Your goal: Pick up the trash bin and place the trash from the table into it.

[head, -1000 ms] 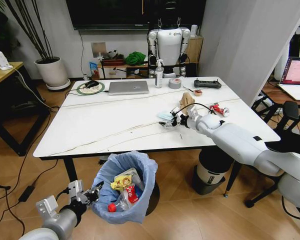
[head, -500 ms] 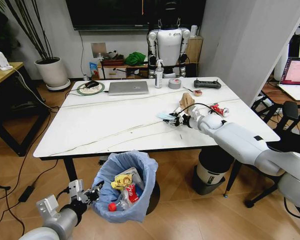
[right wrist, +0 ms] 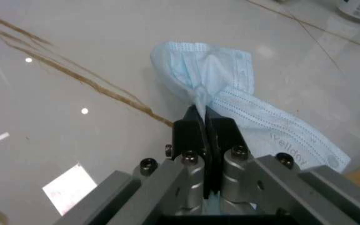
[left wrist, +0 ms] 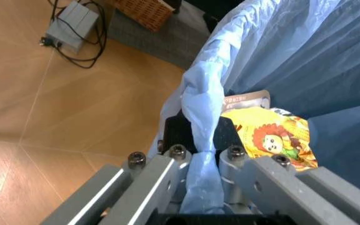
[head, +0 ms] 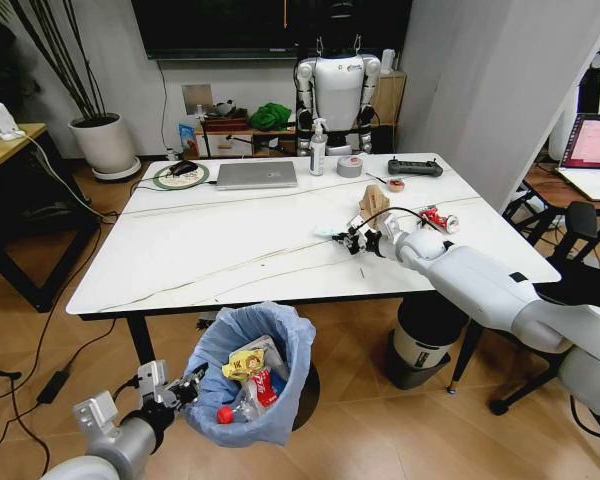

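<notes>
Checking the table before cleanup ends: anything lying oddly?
Yes: a red can lies tipped on its side on the table, beside torn brown cardboard. The right gripper pinches a crumpled face mask.

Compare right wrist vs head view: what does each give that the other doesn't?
Right wrist alone: the fingers closed on a fold of a light-blue face mask, with its pleats and printed edge readable against the glossy top.

Head alone: the left gripper at the rim of the trash bin down on the floor, the red-white snack pack, torn cardboard, laptop and tape roll.

Both: the right gripper pinching the mask over the table.
</notes>
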Available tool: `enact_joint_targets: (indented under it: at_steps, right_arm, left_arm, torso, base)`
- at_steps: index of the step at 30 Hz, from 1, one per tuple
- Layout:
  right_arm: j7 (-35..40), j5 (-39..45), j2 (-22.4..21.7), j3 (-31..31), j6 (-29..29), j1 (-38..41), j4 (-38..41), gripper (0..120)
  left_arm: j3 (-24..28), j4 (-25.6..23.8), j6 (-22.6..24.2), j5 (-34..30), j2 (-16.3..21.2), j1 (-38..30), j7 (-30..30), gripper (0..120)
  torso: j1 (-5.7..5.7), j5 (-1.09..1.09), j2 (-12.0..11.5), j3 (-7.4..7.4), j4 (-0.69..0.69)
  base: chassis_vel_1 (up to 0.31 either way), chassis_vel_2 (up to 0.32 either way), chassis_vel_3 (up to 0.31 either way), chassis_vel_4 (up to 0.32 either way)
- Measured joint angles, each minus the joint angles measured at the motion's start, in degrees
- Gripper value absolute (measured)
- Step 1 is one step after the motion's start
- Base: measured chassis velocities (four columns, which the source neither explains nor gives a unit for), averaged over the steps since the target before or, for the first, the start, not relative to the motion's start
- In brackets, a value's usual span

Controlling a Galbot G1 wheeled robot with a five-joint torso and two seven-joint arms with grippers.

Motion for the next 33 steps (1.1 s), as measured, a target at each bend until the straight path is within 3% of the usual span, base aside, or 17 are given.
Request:
enact_joint_targets:
  at_steps: [9,12,20,25,33]
  right_arm:
    - [-2.7,6.5,5.2,-0.7,5.0,1.2,1.6,0]
    - [-5.0,8.7,4.9,-0.7,6.2,1.5,3.5,0]
    - [-9.2,14.8,-2.8,-1.1,7.2,1.7,19.6,0]
    - [-11.8,19.7,-7.8,-2.9,7.8,0.8,35.6,0]
    - [-16.1,19.0,-10.0,-6.7,10.0,-1.5,41.8,0]
  left_arm:
    - [-0.2,-0.2,0.0,0.0,0.0,0.3,0.0,0]
    - [-0.2,-0.3,0.0,0.0,0.0,0.6,0.0,0]
    - [-0.2,-0.6,0.0,0.0,0.1,0.7,0.0,0]
    - [-0.1,-0.6,0.0,-0.3,0.7,0.1,-0.1,0]
    - [-0.6,-1.0,0.0,-0.5,0.6,0.1,-0.2,0]
  torso:
    - [0.0,-0.01,0.0,-0.01,0.03]
    - [0.0,0.0,0.0,-0.01,0.05]
    - [-0.02,0.01,0.0,-0.02,-0.01]
    - [-0.03,-0.01,0.0,-0.03,0.02]
    - [-0.02,0.02,0.0,-0.02,0.02]
  base:
    - [0.0,0.0,0.0,0.0]
    - [0.0,0.0,0.0,0.0]
    - [0.0,0.0,0.0,0.0]
    - [0.0,0.0,0.0,0.0]
    - [0.0,0.0,0.0,0.0]
